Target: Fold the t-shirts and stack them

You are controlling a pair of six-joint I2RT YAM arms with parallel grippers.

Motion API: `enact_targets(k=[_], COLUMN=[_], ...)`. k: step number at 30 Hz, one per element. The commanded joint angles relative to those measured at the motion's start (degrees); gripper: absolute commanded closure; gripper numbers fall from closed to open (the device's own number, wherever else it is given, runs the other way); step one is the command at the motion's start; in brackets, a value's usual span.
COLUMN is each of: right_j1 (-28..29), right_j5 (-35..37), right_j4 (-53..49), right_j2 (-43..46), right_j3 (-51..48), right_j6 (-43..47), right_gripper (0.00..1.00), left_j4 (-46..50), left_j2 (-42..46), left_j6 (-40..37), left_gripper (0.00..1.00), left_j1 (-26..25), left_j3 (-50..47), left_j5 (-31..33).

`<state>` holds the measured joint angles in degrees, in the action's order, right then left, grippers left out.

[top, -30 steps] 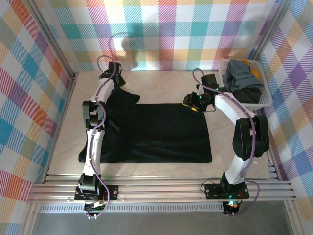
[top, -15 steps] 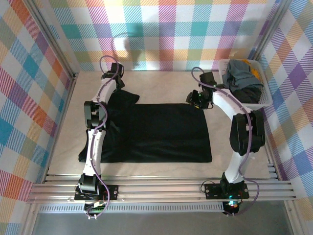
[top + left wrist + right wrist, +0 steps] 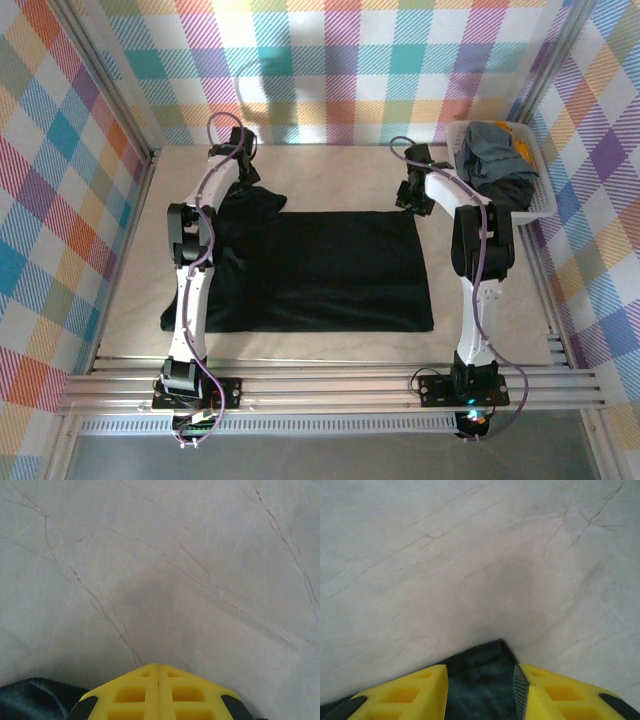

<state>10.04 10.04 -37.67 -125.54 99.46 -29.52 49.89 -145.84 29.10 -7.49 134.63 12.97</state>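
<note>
Mostly pale veined tabletop [image 3: 330, 172], plaid walls [image 3: 400, 70]

Top cam: fixed and high, above and behind my bases, looking down on the whole pale veined tabletop [image 3: 330, 170] and both my arms. Left wrist cam: very near the tabletop, looking steeply down past my yellow left tool [image 3: 158, 680] at frame bottom. Right wrist cam: just as near, looking past my yellow right tool [image 3: 480, 675]. Overlap with the top cam is the far edge of the large plain black cloth t-shirt [image 3: 320, 270]: left wrist at the far-left sleeve, right wrist at the far-right corner.
</note>
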Motion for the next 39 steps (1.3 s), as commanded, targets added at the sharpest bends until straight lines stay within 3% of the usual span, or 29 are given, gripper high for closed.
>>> enact_targets(k=[1, 11, 19, 23, 32, 39], right_j1=[-0.5, -1.2, -1.2, -1.2, -1.2, -1.1], right_j5=[-0.8, -4.1, -4.6, -3.6, -4.9, -6.5], right_j4=[-2.8, -1.4, -1.6, 0.5, 5.4, 11.3], right_j2=[-3.1, -6.2, -4.4, -0.8, 7.9, 19.5], right_j3=[4.7, 5.2, 3.8, 0.0, -5.9, -19.9], right_j6=[3.2, 3.9, 4.5, 5.4, 8.4, 7.2], right_gripper=[0.61, 0.63, 0.99, 1.0, 1.0, 1.0], left_j4=[1.7, 1.7, 3.6, 3.5, -1.3, -2.9], left_j2=[4.7, 8.4, 11.1, 15.6, 33.8, 50.5], left_j6=[0.4, 0.9, 0.8, 2.1, 3.6, 5.5], left_gripper=[1.0, 1.0, 1.0, 1.0, 1.0, 1.0], left_j1=[-0.3, -0.2, -0.2, -0.1, 1.5, 2.9], left_j3=[-2.2, -6.1, -7.6, -12.3, -32.6, -50.8], left_j5=[-1.5, -3.7, -4.5, -5.2, -7.6, -8.2])
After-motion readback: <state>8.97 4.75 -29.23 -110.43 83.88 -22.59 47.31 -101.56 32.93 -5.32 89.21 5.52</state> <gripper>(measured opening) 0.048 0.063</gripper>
